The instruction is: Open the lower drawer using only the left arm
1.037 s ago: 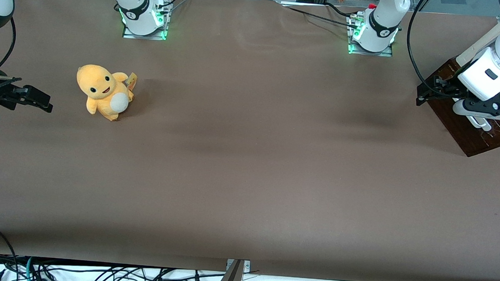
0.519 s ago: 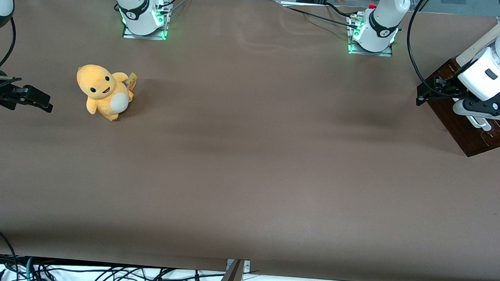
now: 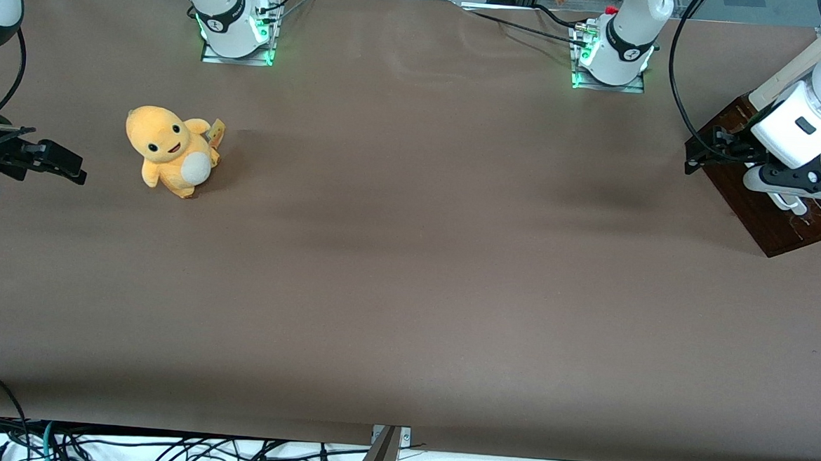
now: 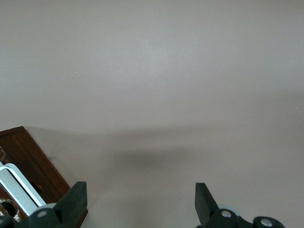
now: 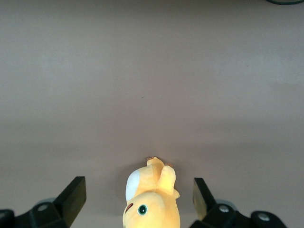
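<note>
A dark brown wooden drawer front (image 3: pixel 770 214) lies at the working arm's end of the table, largely covered by the left arm (image 3: pixel 806 121). The left wrist view shows one corner of this front (image 4: pixel 28 161) with a silver bar handle (image 4: pixel 16 183) on it. I cannot tell whether it is the lower drawer or how far it is pulled out. My gripper (image 3: pixel 703 149) hangs over the front's edge and the bare brown table (image 3: pixel 409 258). It is open (image 4: pixel 141 199), with only table between the fingertips (image 4: pixel 76 197) and the handle off to one side.
A yellow plush toy (image 3: pixel 171 150) sits toward the parked arm's end of the table. Two arm bases (image 3: pixel 238 32) (image 3: pixel 613 55) with green lights stand along the edge farthest from the front camera. Cables hang below the nearest edge.
The left arm's wrist has shifted very slightly toward the front camera. The gripper stays open over the same spot.
</note>
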`<state>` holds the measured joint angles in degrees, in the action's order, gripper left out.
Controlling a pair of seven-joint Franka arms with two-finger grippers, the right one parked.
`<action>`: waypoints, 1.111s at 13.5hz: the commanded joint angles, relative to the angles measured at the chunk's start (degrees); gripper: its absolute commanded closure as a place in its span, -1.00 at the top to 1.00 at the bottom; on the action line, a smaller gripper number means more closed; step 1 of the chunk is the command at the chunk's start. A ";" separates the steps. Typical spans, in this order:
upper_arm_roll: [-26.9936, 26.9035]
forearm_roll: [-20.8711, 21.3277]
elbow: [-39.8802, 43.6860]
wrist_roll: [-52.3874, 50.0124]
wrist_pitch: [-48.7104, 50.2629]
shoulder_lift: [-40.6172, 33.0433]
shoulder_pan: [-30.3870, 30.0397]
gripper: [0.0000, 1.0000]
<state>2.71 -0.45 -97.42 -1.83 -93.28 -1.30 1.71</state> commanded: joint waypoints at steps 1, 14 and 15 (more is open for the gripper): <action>0.10 1.24 3.29 -0.29 2.22 2.61 0.04 1.00; 0.80 11.59 2.94 -1.94 3.71 4.55 0.75 1.00; 0.89 13.88 2.77 -4.22 5.20 5.77 0.66 1.00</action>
<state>3.17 9.21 -95.60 -2.82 -90.64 2.54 1.96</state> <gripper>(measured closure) 0.000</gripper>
